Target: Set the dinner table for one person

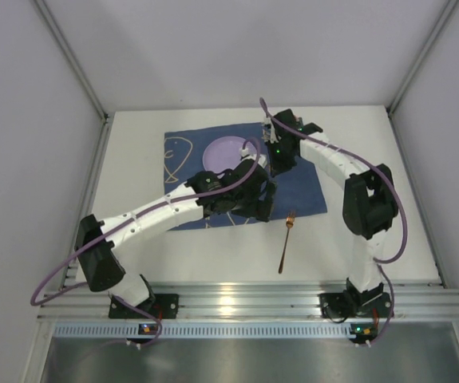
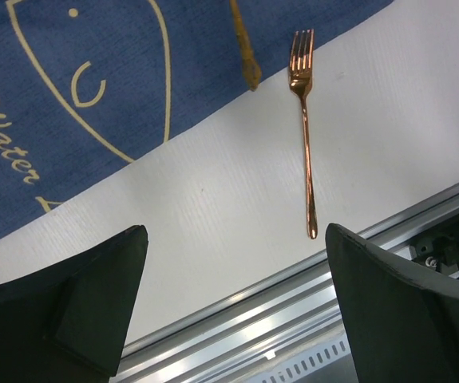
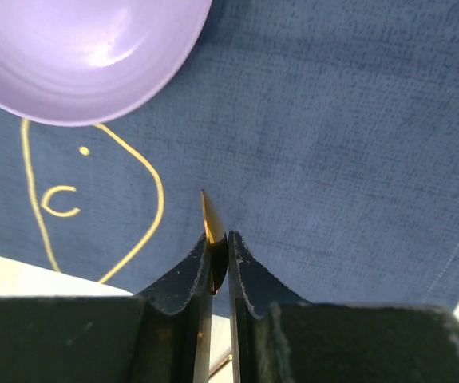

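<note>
The white dinner table [image 1: 133, 247] carries a dark blue placemat [image 1: 309, 191] with a purple plate [image 1: 221, 152] on it. A copper fork [image 1: 286, 239] lies on the bare table just off the mat's near right corner; in the left wrist view the fork [image 2: 303, 120] lies ahead of my open, empty left gripper [image 2: 235, 235], which hovers over the mat's near edge [image 1: 259, 206]. My right gripper [image 3: 219, 237] is shut on a thin gold spoon [image 3: 210, 215], held edge-on above the mat right of the plate [image 3: 77, 48]. The spoon [image 2: 245, 48] also shows in the left wrist view.
A ribbed aluminium rail [image 1: 237, 303] runs along the table's near edge. White walls with aluminium posts close in the left, right and back. Both arms cross above the placemat, close to each other.
</note>
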Controlling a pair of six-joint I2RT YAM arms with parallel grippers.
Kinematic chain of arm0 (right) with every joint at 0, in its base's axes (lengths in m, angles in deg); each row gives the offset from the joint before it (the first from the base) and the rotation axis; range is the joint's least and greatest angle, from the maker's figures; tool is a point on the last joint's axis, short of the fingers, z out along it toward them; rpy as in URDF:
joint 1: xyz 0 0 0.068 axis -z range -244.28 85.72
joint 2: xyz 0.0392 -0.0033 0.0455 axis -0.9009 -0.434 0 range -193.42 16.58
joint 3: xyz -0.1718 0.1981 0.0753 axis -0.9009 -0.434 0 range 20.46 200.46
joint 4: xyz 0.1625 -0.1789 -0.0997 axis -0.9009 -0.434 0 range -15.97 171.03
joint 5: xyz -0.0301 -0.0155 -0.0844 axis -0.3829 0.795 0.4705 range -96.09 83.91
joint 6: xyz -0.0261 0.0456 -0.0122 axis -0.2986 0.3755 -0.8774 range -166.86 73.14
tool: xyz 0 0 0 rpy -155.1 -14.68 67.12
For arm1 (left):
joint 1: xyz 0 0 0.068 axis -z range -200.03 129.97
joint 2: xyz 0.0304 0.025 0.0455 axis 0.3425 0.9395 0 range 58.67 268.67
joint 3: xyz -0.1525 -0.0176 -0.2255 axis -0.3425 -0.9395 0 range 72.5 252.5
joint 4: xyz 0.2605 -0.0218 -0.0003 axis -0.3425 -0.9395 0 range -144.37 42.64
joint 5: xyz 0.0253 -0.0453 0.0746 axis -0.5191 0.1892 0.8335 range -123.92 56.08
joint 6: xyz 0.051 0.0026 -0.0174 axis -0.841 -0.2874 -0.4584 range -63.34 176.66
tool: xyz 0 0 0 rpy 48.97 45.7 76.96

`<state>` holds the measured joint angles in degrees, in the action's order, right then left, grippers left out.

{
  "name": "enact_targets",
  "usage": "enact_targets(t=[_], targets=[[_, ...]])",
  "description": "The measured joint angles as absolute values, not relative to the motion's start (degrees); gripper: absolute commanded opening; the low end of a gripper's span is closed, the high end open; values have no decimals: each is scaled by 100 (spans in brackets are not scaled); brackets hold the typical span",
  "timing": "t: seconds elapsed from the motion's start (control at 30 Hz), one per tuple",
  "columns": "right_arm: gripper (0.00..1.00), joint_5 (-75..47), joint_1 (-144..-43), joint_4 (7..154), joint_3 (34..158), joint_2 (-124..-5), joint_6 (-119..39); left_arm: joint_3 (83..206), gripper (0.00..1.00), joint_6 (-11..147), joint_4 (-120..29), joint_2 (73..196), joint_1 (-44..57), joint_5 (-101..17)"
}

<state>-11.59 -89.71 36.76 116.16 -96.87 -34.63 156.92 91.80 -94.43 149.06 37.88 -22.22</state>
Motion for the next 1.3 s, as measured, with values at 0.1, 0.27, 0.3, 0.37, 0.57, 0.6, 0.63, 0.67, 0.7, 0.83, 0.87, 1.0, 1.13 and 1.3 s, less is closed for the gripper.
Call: enact_targets(t=[0.1, 0.27, 0.3, 0.37, 0.57, 0.6, 0.63, 0.67, 0.7, 0.83, 0.87, 1.0, 1.13, 1.3], targets=[[0, -792, -9148, 3573, 11665, -9775, -3645, 15497, 98, 9278, -9461, 14700, 3698, -2167], [0, -114, -9284, 3321, 12277, -10299, -3769, 15358, 98, 9381, -9465, 14569, 3652, -2091], [0, 28, -9303, 3289, 12423, -10417, -3776, 15338, 98, 9396, -9470, 14556, 3652, -2086], [0, 284, -9318, 3252, 12707, -10631, -3789, 15292, 98, 9414, -9496, 14528, 3652, -2073], [11, 804, -9325, 3168, 13203, -11071, -3835, 15126, 98, 9440, -9596, 14383, 3633, -2032], [14, 850, -9325, 3153, 13203, -11106, -3835, 15095, 98, 9449, -9605, 14351, 3626, -2032], [21, 898, -9325, 3131, 13203, -11136, -3835, 15071, 98, 9453, -9623, 14322, 3617, -2029], [24, 939, -9325, 3118, 13201, -11160, -3846, 15058, 98, 9455, -9634, 14300, 3611, -2032], [27, 959, -9327, 3107, 13201, -11182, -3844, 15045, 98, 9455, -9634, 14287, 3607, -2032], [35, 1018, -9351, 3079, 13201, -11243, -3887, 14986, 98, 9455, -9649, 14239, 3580, -2036], [36, 1027, -9364, 3079, 13201, -11250, -3887, 14979, 98, 9455, -9651, 14239, 3578, -2038], [39, 1040, -9478, 3066, 13203, -11252, -3889, 14971, 98, 9451, -9653, 14239, 3558, -2060], [52, 1042, -9679, 3050, 13186, -11232, -3885, 14971, 98, 9431, -9647, 14239, 3552, -2097], [66, 1112, -9863, 3024, 12558, -10629, -3739, 14944, 98, 9258, -9509, 14281, 3541, -2305]])
